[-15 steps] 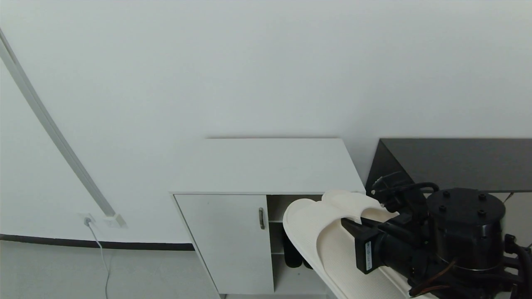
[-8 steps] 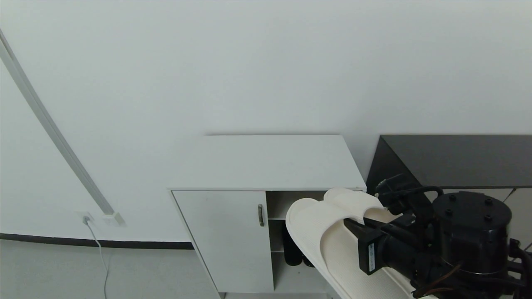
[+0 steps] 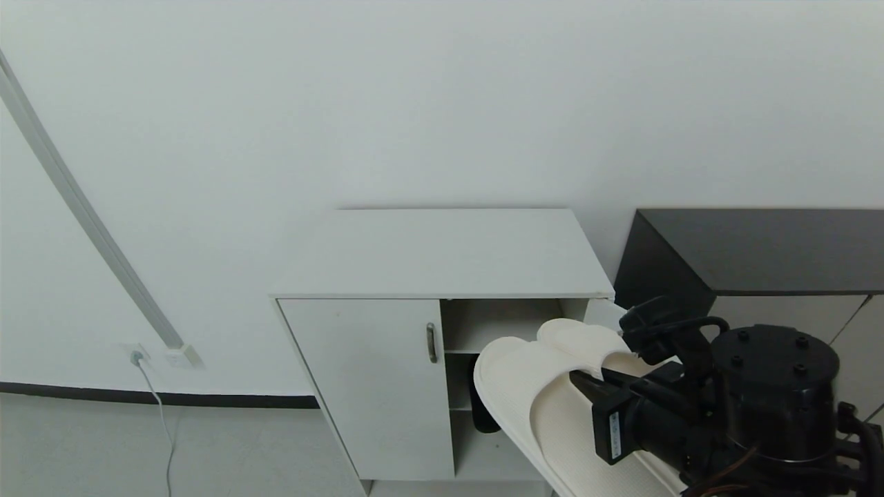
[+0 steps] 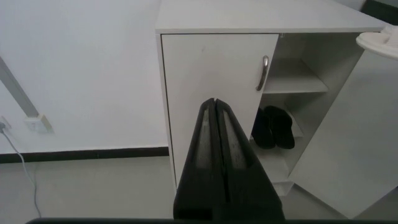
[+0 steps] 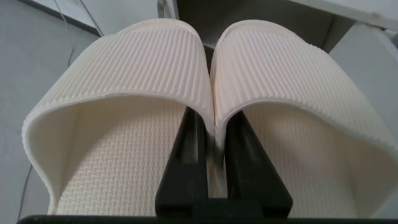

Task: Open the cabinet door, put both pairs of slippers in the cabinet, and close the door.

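Since a second ago the whole head view has shifted, so the camera has moved; measured against the cabinet (image 3: 442,255), the cream slippers (image 3: 525,386) now sit lower, with their toes level with the open top compartment rather than the top edge. They are held side by side in front of the opening, toes forward. The right gripper (image 5: 214,143) has its jaws clamped on the two inner side walls pressed together. A dark pair (image 4: 273,127) already stands on the shelf below the top one. The open door (image 4: 348,137) swings out just beside the right arm, while the closed door (image 3: 366,386) with its handle (image 3: 431,343) covers the other half. The left gripper (image 4: 214,109) hangs in front of the closed door, jaws together and empty. I judge the risk to be the long soles: a toe could catch the shelf edge or the closed door and twist the slippers out of that narrow pinch, or the arm could knock the open door. Around the cabinet are a pale floor (image 3: 242,449), a white wall (image 3: 442,103) with a socket (image 3: 138,357), and a dark counter (image 3: 760,248).
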